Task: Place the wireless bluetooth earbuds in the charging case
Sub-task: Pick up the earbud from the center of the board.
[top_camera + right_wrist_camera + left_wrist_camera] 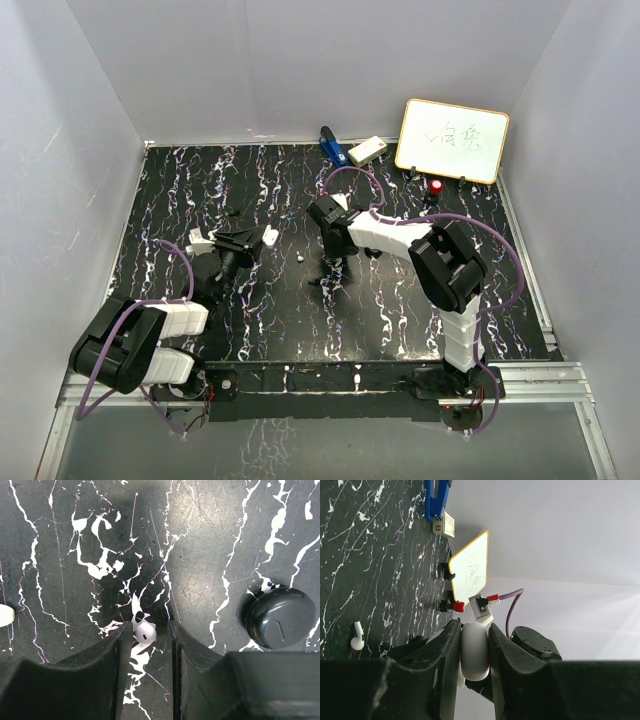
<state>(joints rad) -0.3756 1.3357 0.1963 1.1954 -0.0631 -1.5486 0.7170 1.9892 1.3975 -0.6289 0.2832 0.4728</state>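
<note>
Clamping the charging case [474,656] in the left pincer [474,626], clear of the counter [380,555]. Straddling one earbud [145,633] directly beneath the right pincer [150,628], narrowly spread, not yet pinching. Second earbud [357,636] flat between both arms.

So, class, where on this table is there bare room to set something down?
Bare: far-left corner of the black marbled table, and the strip along its near edge. Crowded: between left claw and right claw; beside the white board.

Arms [385,232]: black joints, white ribbed shells — two, alike
Cables [512,594]: purple, looping along each arm
Fingers [442,670]: matte black, thick, blunt-tipped
</note>
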